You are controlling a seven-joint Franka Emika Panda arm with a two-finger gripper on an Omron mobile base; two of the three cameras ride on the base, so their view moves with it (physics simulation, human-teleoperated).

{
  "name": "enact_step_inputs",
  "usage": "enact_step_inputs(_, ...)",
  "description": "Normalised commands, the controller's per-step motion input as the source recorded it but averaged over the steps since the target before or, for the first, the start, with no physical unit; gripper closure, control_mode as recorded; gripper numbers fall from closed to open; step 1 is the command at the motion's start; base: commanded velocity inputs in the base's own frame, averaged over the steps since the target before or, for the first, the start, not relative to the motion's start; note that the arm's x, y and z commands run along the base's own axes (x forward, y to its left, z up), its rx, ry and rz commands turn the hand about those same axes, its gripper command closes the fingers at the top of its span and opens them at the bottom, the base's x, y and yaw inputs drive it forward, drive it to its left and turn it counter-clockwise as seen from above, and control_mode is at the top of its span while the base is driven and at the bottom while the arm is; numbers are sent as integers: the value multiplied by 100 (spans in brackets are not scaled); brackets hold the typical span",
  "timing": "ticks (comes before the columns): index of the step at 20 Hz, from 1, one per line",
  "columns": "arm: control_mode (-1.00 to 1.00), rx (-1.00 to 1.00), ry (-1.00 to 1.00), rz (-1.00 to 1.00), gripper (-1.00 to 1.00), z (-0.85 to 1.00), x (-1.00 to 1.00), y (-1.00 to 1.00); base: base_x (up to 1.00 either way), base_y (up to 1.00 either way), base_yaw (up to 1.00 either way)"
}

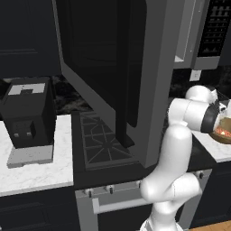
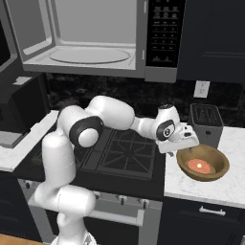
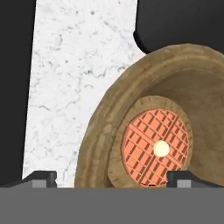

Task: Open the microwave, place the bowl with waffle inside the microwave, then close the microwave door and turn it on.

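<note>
Grey-framed microwave [image 2: 91,38] door [image 1: 103,76] swung open, cavity at upper left of right base view. Two-finger gripper [image 3: 111,177] open, empty, directly above near rim of round tan bowl [image 2: 203,162] on white marble counter [image 2: 225,189]; orange waffle [image 3: 156,146] between fingertips, slightly right of centre.

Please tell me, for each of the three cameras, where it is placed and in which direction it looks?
Left base view: behind the arm's left, facing forward; open microwave door, coffee machine, white arm lower right.
Right base view: behind the arm's right; open microwave, toaster, gripper beside the bowl.
Hand view: on the hand, looking down at the waffle; fingertips at the bottom, spread open.
Both base views share the bowl and stove.
</note>
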Motion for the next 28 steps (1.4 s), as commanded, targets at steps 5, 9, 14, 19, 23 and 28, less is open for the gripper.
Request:
enact_step_inputs(5, -100, 4, 0, 0, -100, -34, 0, -22, 0, 0, 0)
enact_step_inputs(9, -100, 0, -1, 0, -100, -37, 0, -4, 0, 0, 0)
enact_step_inputs(14, -100, 0, -4, 0, -100, -25, 0, 0, 0, 0, 0)
enact_step_inputs(19, -100, 0, 0, 0, 100, -11, 1, 0, 0, 0, 0)
enact_step_inputs(23, -100, 0, 0, 0, 100, 0, 0, 0, 0, 0, 0)
enact_step_inputs(28, -100, 4, 0, 0, 100, 0, -5, 0, 0, 0, 0)
